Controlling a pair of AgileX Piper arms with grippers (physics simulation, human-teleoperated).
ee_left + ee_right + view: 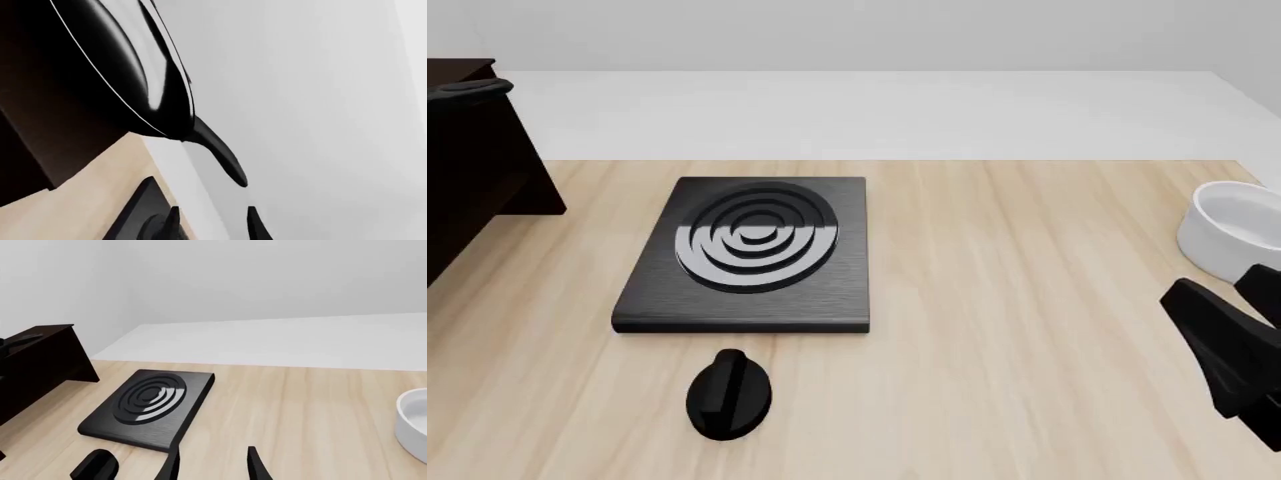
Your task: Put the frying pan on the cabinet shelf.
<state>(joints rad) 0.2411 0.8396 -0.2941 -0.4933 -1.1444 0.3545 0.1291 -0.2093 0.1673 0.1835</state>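
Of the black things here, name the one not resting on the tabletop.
The frying pan: it sits up by the dark cabinet, while the stove plate and the knob lie on the wooden table.

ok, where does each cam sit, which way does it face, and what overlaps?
Left wrist: behind the left gripper, facing the frying pan up close.
Front: above the arms' side, looking down on the stove plate; right arm at the edge.
Right wrist: behind the right gripper, facing across the table.
Front and right wrist share plate, knob, bowl, cabinet.
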